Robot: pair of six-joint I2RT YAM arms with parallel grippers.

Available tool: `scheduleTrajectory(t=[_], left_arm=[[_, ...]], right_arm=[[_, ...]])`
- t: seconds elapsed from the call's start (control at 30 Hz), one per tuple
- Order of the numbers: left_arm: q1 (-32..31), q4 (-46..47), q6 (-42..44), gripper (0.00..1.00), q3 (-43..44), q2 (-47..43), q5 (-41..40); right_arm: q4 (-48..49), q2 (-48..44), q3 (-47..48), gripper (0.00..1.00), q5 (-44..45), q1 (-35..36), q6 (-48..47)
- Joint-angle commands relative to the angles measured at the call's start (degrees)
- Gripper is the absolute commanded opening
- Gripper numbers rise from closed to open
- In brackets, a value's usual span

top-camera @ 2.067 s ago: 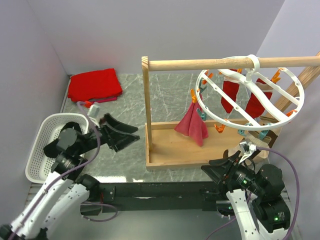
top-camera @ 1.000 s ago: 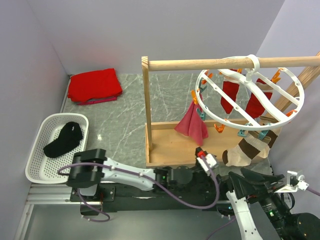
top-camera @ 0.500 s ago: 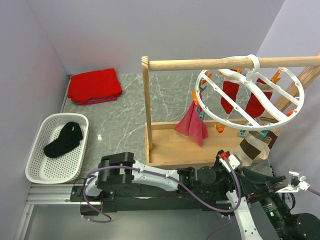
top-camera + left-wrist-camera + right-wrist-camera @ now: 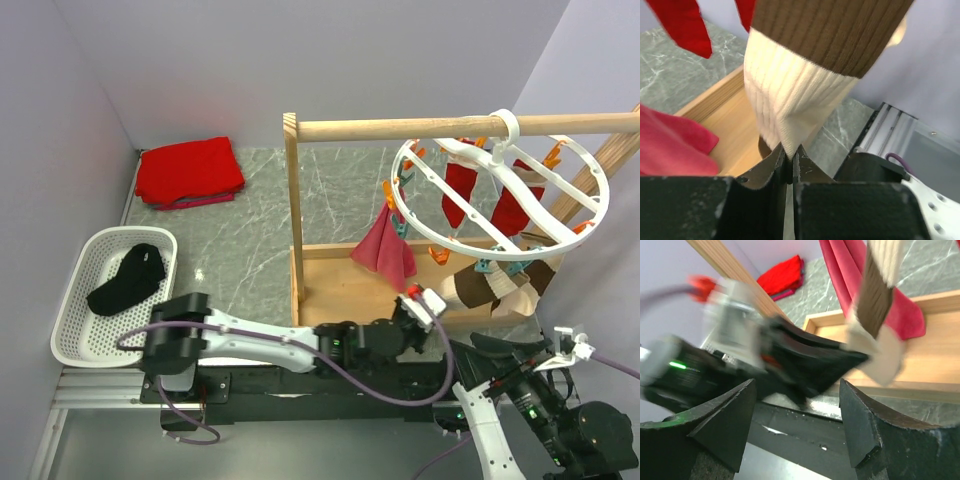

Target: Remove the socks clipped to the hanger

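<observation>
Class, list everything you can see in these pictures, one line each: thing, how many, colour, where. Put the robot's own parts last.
hanger: one, white, hooked over the wooden rail
pegs: several, orange and teal, round the hanger's ring
red socks: two, red, clipped at the far side
pink cloth: one, pink, clipped at the left
brown-and-cream socks: two, below the near rim
black sock: one, in the basket
basket: one, white, near left
folded cloth: one, red, far left
wooden frame: one, pale, on the table
table: one, grey marble
left gripper: black, shut on one brown-and-cream sock's toe
right gripper: black, open, empty
</observation>
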Motion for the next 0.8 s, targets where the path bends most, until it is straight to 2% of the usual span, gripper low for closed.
scheduleTrajectory(t=[0.0, 0.17, 0.27, 0.57, 0.77], left_arm=[[0.19, -4.84, -5.20, 0.11, -4.86, -11.11, 0.86], [0.19, -6.60, -9.24, 0.11, -11.01, -18.23, -1.07], [0.19, -9.15, -10.56, 0.11, -11.73, -20.70, 0.15], [0.19, -10.12, -13.72, 0.12, -17.17, -28.26, 2.79], [0.19, -11.62, -14.52, 0.13, -17.61, -29.15, 4.02]], right_arm=[[5.05, 3.00, -0.92, 0.74, -2.39, 0.38, -2.03], [8.30, 7.03, 0.75, 0.74, -2.13, 0.29, -3.87], [8.93, 10.28, 2.50, 0.74, -0.64, 0.29, -5.02], [8.75, 17.84, 10.85, 0.74, 10.25, 0.21, -10.56], [14.44, 20.05, 12.36, 0.71, 7.55, 0.29, -9.34]])
